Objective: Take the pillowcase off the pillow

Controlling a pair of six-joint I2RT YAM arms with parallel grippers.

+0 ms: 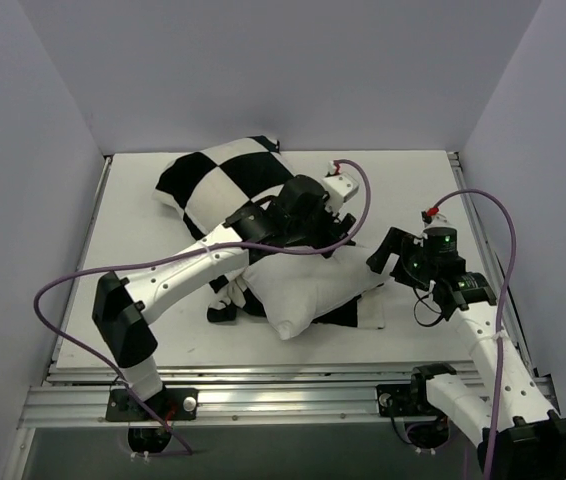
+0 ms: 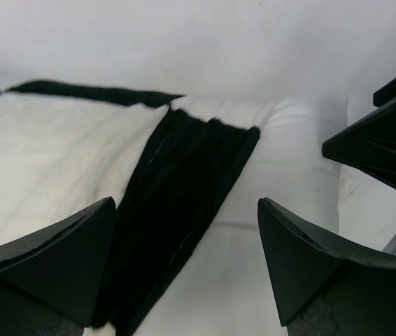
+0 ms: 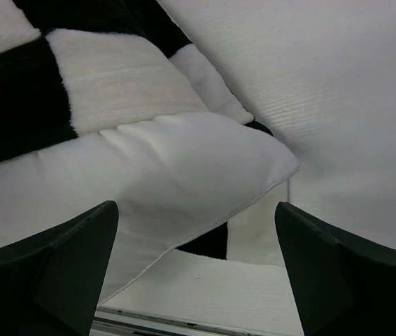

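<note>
Fuzzy cloth pillowcase (image 2: 58, 161), smooth matt pillow (image 3: 170, 175), seemingly plastic left pincer (image 2: 186, 210)

A robotics lab test cell: a white table (image 1: 413, 190) boxed in by plain pale walls (image 1: 283, 70) left, far and right, two arms (image 1: 173, 280) bolted to an aluminium rail (image 1: 283, 405) along its near edge.
</note>
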